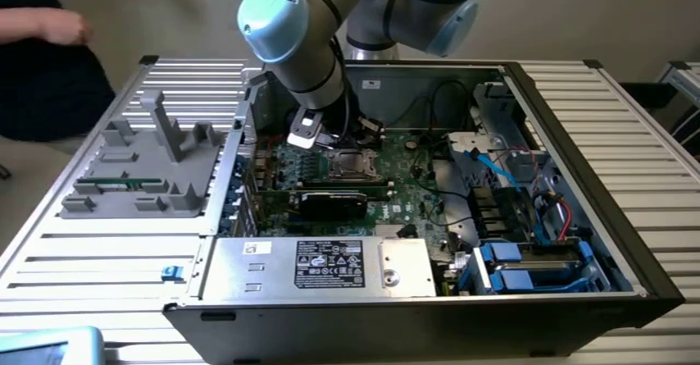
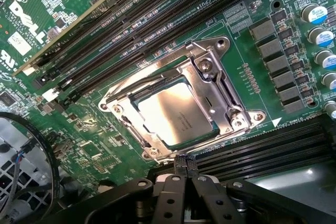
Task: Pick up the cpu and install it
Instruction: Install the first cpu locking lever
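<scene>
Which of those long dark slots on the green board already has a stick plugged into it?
The outermost black one. The stick, with its tan edge, stands beyond the other black memory slots, on their side away from the cpu.

I see an open computer case (image 1: 569,217) lying on a slatted table (image 1: 98,250). Green motherboard (image 2: 247,40) inside, with black memory slots (image 2: 131,19) and a metal socket frame (image 2: 231,98). Grey power supply (image 1: 317,262) with label at the front. Grey plastic fixture (image 1: 143,164) at the exterior view's left. A person's hand (image 1: 65,27) beyond it.
</scene>
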`<state>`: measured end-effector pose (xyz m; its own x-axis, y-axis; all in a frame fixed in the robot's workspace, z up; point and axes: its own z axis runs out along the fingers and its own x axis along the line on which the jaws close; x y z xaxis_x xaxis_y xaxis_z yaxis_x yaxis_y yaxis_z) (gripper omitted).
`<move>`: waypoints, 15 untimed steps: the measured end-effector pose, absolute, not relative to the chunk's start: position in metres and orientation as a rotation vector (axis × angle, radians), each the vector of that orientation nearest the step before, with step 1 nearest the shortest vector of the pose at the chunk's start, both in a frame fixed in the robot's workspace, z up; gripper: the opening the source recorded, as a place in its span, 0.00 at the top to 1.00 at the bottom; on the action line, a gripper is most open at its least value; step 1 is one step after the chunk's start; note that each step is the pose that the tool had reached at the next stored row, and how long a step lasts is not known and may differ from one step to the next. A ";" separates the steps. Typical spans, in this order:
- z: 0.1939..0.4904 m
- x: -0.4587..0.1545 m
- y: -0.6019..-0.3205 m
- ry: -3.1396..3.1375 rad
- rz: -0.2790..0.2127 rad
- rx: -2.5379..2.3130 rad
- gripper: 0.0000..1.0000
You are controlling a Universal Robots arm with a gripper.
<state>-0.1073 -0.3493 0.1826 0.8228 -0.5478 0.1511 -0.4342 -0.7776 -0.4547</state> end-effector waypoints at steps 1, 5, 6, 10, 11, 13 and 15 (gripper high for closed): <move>0.183 -0.107 -0.349 0.734 -0.387 -2.600 0.89; 0.183 -0.107 -0.349 0.736 -0.387 -2.600 0.89; 0.183 -0.107 -0.349 0.736 -0.387 -2.600 0.89; 0.183 -0.106 -0.349 0.736 -0.388 -2.600 0.89; 0.183 -0.106 -0.349 0.736 -0.388 -2.600 0.89; 0.183 -0.106 -0.349 0.736 -0.388 -2.601 0.89; 0.183 -0.105 -0.349 0.736 -0.388 -2.601 0.89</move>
<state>-0.1054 -0.3493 0.1826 0.8220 -0.5489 0.1520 -0.4355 -0.7777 -0.4534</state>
